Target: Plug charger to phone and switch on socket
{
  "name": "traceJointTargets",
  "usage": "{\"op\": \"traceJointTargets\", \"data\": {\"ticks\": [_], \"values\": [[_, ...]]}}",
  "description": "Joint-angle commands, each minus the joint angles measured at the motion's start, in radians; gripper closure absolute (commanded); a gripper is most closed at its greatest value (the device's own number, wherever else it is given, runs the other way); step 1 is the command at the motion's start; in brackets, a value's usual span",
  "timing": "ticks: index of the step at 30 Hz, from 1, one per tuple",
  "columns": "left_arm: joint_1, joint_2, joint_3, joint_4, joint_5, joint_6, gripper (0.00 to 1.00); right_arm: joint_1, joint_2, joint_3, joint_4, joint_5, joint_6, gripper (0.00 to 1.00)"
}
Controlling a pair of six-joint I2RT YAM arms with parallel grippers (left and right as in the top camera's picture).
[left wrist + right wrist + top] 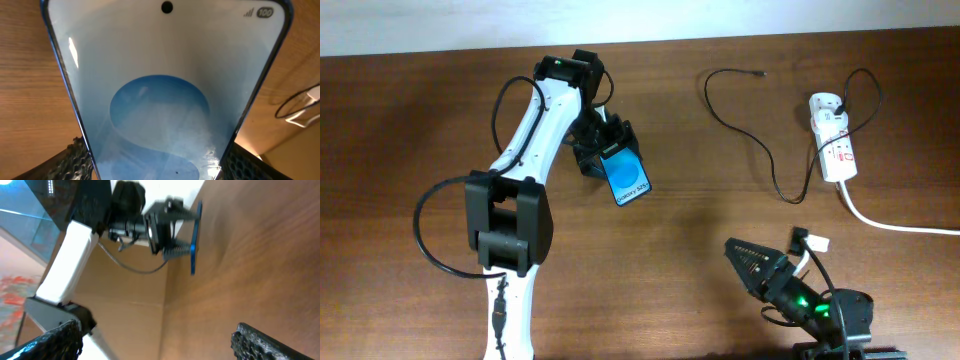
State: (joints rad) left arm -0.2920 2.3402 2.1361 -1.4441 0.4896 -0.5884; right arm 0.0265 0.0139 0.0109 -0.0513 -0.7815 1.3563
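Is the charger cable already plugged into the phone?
No, the charger cable lies with its free end on the table, well apart from the phone held in the left end effector.

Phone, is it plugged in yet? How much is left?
Not plugged in yet. The left gripper holds the phone. The charger lies on the table, its plug apart from the phone. The right gripper is open, empty. Plugging in and switching the socket remain.
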Motion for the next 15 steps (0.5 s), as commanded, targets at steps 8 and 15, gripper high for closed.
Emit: {"op": "traceJointTargets", "data": {"ticks": [8, 15], "values": [[0.004, -0.001, 0.027, -0.005, 0.095, 0.018, 0.4, 0.509, 0.297, 0.026, 0.132, 0.719, -0.134, 0.02], [0.004, -0.001, 0.027, 0.0, 0.092, 0.018, 0.4, 0.622, 0.804, 0.06, 0.679, 0.969, -0.358, 0.0]]}}
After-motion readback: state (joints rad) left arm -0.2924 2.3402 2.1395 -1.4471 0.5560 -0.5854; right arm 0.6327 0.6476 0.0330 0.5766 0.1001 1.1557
